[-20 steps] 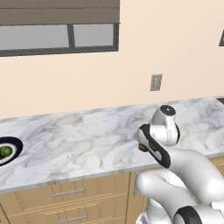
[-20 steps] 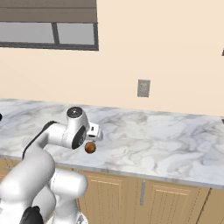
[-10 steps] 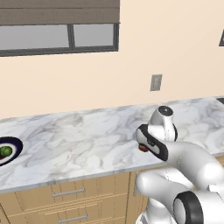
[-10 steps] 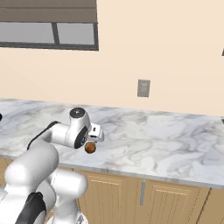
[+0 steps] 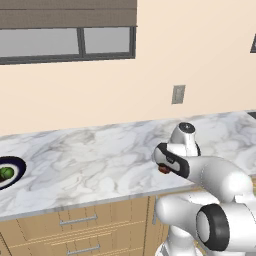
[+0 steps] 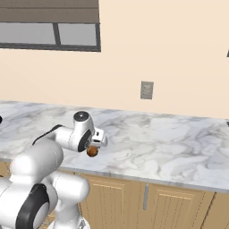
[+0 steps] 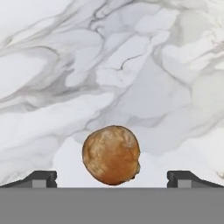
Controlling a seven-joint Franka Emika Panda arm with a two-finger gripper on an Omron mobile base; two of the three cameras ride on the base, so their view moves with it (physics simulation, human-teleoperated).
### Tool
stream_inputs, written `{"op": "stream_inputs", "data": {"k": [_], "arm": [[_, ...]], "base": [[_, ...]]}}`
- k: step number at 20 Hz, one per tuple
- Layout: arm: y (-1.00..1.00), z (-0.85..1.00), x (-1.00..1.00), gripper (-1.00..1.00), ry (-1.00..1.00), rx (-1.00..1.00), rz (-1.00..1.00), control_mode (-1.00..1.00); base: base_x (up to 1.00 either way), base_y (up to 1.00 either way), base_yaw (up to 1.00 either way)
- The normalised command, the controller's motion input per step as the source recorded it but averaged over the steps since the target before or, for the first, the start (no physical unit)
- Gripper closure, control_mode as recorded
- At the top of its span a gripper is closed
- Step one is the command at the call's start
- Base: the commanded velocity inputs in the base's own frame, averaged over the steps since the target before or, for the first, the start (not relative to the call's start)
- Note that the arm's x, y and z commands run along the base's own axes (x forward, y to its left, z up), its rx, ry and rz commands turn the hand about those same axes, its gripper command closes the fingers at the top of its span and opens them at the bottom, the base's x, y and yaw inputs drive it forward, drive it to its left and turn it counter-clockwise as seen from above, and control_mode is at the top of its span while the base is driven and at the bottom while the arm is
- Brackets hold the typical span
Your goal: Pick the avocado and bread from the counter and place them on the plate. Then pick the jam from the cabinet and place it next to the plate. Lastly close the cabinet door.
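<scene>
Left base view, left to right: round dark navy plate (image 5: pixel 15 172) at 9 o'clock on the white grey-veined marble counter (image 5: pixel 90 160), small dark green avocado (image 5: pixel 6 173) already lying on it. Well apart, at 3 o'clock, the white arm's two-finger gripper (image 5: pixel 163 168) hangs low over the counter's front edge.

Hand view: small round golden-brown bread roll (image 7: pixel 111 155) sits on the marble at 6 o'clock, centred between the two dark fingertips (image 7: pixel 40 178), not touching either. Fingers spread wide, nothing held.

Judgement: roll looks light, soft, crusty; it crushes if squeezed hard and may roll on the slick marble. Take it across its widest middle, straight down, gentle close. Jam and cabinet steps not yet started.
</scene>
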Motion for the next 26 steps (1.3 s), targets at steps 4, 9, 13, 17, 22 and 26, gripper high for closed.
{"op": "stream_inputs", "data": {"k": [4,9,13,17,22,26], "arm": [[0.01,-0.33,0.0,-1.0,0.01,0.0,-0.02,-1.0],[0.11,-0.37,0.0,-1.0,0.03,0.0,-0.02,-1.0],[0.07,-0.34,0.01,-1.0,0.02,0.0,-0.01,-1.0],[0.0,-0.33,0.04,-1.0,0.0,-0.01,-0.01,-1.0],[0.0,-0.28,0.12,-1.0,0.0,0.0,0.0,-1.0],[0.0,-0.12,0.04,1.0,0.0,0.01,0.0,-1.0]], "base": [[0.0,0.0,0.0],[0.0,0.0,0.0],[0.0,0.0,0.0],[0.0,0.0,0.0],[0.0,0.0,0.0],[0.0,0.0,0.0]]}}
